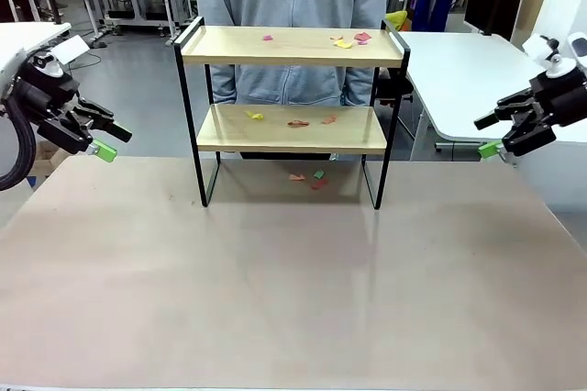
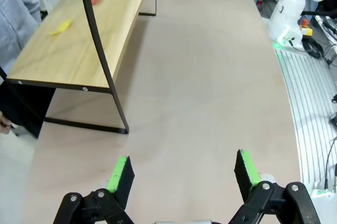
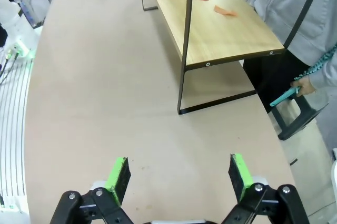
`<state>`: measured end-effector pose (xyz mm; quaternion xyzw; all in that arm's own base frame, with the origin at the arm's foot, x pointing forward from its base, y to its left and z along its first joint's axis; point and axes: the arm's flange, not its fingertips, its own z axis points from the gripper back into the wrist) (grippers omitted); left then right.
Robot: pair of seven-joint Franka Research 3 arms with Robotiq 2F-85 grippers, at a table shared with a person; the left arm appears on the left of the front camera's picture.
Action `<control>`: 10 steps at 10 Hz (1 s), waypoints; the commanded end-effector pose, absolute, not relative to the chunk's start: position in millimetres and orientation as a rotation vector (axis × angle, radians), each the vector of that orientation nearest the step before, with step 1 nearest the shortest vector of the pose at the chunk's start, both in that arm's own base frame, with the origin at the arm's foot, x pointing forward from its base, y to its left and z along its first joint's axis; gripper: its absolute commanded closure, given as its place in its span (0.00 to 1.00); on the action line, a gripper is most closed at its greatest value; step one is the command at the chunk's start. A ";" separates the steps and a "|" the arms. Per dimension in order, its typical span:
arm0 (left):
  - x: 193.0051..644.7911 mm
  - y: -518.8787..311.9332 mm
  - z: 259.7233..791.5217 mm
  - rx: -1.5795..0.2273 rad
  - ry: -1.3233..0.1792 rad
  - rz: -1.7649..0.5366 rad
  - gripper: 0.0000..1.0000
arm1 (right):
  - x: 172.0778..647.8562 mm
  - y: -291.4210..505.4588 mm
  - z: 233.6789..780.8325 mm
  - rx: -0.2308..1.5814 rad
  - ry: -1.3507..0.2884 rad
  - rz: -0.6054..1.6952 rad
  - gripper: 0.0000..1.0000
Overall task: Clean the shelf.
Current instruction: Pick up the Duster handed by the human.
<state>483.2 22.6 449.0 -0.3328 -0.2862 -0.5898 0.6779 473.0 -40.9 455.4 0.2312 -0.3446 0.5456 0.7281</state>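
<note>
Two boards of litter face us. The shelf (image 1: pixel 229 45) stands at the far middle of the table (image 1: pixel 275 281), just in front of the person (image 1: pixel 292 5). Small paper scraps (image 1: pixel 344 42) lie on its top board, on its lower board (image 1: pixel 229 128) and on the table beneath it.

Our left gripper (image 1: pixel 112 141) hangs above the table's left edge and our right gripper (image 1: pixel 485 135) near its right edge. Both are well apart from the shelf, fingers spread wide and grasping nothing. We judge the cleaning not yet begun, so the step in hand is the first approach.

To do it well, we would send one arm in at a time and start on the top board, so that anything knocked loose falls to a level not yet cleaned. We should enter from the open front, between the raised side rails (the thin black frame looks easy to clip). The scraps look flat and thin, so we should come down steeply and pinch each at an edge.

The rack seems light, and a hard press could slide it toward the person, so we should touch it gently. The person's hand (image 3: pixel 304 86), beside the shelf's end, holds a slim teal thing (image 3: pixel 284 97) that we cannot identify. We should keep clear of it.
</note>
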 end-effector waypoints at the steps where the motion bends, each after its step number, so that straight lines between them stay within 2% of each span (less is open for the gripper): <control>1: 477.9 22.6 449.5 -0.753 -0.621 -1.320 0.00 | 467.6 -37.8 456.2 0.532 -0.775 1.172 0.00; 3: 483.0 22.6 449.2 -0.747 -0.642 -1.325 0.00 | 472.4 -41.0 456.4 0.507 -0.758 1.201 0.00; 4: 503.7 52.4 450.3 -0.871 -0.652 -1.285 0.00 | 493.7 -65.8 451.9 0.629 -0.676 1.182 0.00; 8: 569.6 133.2 419.3 -1.204 -0.881 -1.338 0.00 | 554.7 -149.7 422.7 0.910 -0.978 1.114 0.00; 10: 593.2 150.6 383.6 -1.222 -1.033 -1.318 0.00 | 575.6 -177.8 400.5 0.973 -1.089 1.097 0.00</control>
